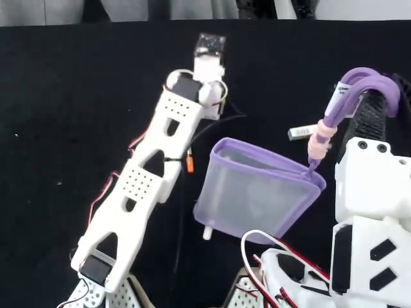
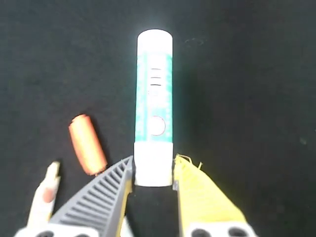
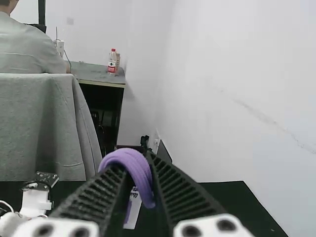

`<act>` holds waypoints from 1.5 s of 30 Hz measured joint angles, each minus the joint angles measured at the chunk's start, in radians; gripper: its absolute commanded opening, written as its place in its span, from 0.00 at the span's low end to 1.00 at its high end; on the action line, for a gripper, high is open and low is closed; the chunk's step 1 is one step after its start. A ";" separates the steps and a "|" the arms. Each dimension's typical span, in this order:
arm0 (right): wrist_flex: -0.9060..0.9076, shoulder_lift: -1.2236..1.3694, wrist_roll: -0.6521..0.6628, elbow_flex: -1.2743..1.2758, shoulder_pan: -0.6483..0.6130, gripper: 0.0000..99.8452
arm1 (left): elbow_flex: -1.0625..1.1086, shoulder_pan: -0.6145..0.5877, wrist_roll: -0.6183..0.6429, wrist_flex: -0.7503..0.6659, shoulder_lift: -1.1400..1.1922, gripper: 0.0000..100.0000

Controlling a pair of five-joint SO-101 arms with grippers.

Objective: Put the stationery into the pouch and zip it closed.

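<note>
Glue stick (image 2: 154, 108), white with a teal band, lies lengthwise on the black table (image 1: 77, 96), pointing straight away from the left gripper (image 2: 154, 172). Its near white end sits between the two fingertips, the grey finger (image 2: 106, 192) pressing one side and the yellow-wrapped finger (image 2: 197, 197) the other, so the jaws are clamped on that end.

Just beside the grey finger lies one short orange cylinder (image 2: 87, 144), apart from the glue stick. Next to it is one pale stick with a pinkish patch (image 2: 44, 195); what it is cannot be told.

In the high view the left arm (image 1: 138, 186) stretches across the table to its far side.

One purple pouch (image 1: 257, 192) hangs in the air on the right side, translucent, its mouth open and tilted up. It dangles from one purple strap (image 1: 359, 80) joined to its upper corner by a pink beaded piece (image 1: 318, 140). The right gripper (image 3: 134, 168) is closed on that strap, the loop pinched between its two black ribbed fingers, and is raised well above the table.

One small grey-white bar (image 1: 300, 133) lies on the table just beyond the pouch's rim, near the strap. One short white stub (image 1: 207, 232) shows at the pouch's lower corner.
</note>
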 measured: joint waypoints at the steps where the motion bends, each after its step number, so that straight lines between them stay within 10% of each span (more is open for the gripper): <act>1: 0.000 0.000 0.000 0.000 0.000 0.01 | 0.000 0.000 0.000 0.041 -0.043 0.03; 16: 0.000 0.000 0.000 0.000 0.000 0.01 | 0.000 -0.324 -0.109 0.123 -0.563 0.03; 31: 0.011 0.000 -0.021 0.000 -0.163 0.01 | -0.002 -0.339 -0.207 0.124 -1.143 0.03; 45: 0.011 0.000 -0.021 0.000 -0.169 0.01 | -0.034 0.095 -0.209 0.124 -1.565 0.03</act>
